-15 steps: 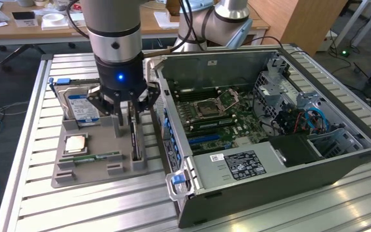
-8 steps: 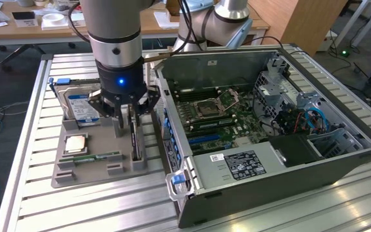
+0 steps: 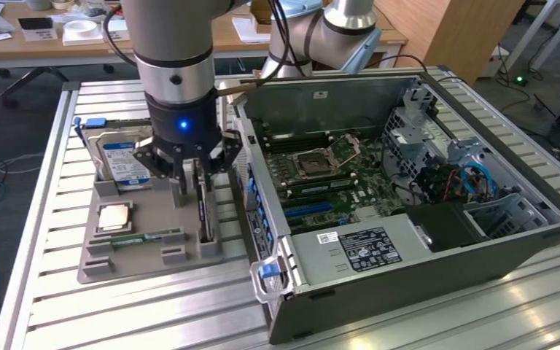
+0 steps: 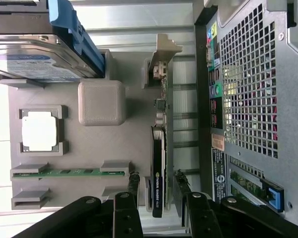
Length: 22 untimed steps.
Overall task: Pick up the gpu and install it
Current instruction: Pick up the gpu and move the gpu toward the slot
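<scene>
The gpu [image 3: 204,217] stands on its edge in a slot at the side of the grey holder tray [image 3: 100,268] nearest the computer case. In the wrist view the gpu [image 4: 158,163] is a thin dark card with its silver bracket end far from the camera. My gripper [image 3: 192,193] hangs straight down over it and is open. The two black fingers [image 4: 134,184] straddle the near end of the card, with a gap on each side. My gripper [image 4: 156,176] holds nothing.
The tray also carries a hard drive with a blue-white label [image 3: 125,157], a square processor [image 3: 114,216] and a green memory stick [image 3: 149,237]. The open computer case [image 3: 513,233] lies beside it in the exterior view's right, motherboard [image 3: 338,175] exposed. Its rear panel [image 4: 248,89] is close to the card.
</scene>
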Each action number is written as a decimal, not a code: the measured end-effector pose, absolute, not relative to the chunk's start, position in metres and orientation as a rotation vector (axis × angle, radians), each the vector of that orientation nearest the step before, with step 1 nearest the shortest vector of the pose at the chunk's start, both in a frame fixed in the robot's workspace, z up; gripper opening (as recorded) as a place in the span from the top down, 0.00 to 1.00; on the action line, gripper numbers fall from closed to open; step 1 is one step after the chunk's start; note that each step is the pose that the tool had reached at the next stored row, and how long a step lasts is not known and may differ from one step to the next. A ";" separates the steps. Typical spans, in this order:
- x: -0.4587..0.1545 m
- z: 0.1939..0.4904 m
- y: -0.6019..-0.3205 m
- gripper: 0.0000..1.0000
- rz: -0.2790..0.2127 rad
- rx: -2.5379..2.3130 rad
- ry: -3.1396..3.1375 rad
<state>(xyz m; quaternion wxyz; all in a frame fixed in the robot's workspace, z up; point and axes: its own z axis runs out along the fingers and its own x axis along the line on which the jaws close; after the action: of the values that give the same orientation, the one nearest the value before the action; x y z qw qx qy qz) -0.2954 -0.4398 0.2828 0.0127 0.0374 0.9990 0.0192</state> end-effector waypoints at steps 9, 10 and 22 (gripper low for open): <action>-0.291 0.274 -0.440 0.58 0.060 0.116 3.114; -0.290 0.273 -0.440 0.58 0.060 0.116 3.114; -0.289 0.259 -0.439 0.58 0.060 0.116 3.114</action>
<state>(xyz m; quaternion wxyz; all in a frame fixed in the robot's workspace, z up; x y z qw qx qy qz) -0.2893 -0.4387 0.2587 0.0126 0.0374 0.9990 0.0191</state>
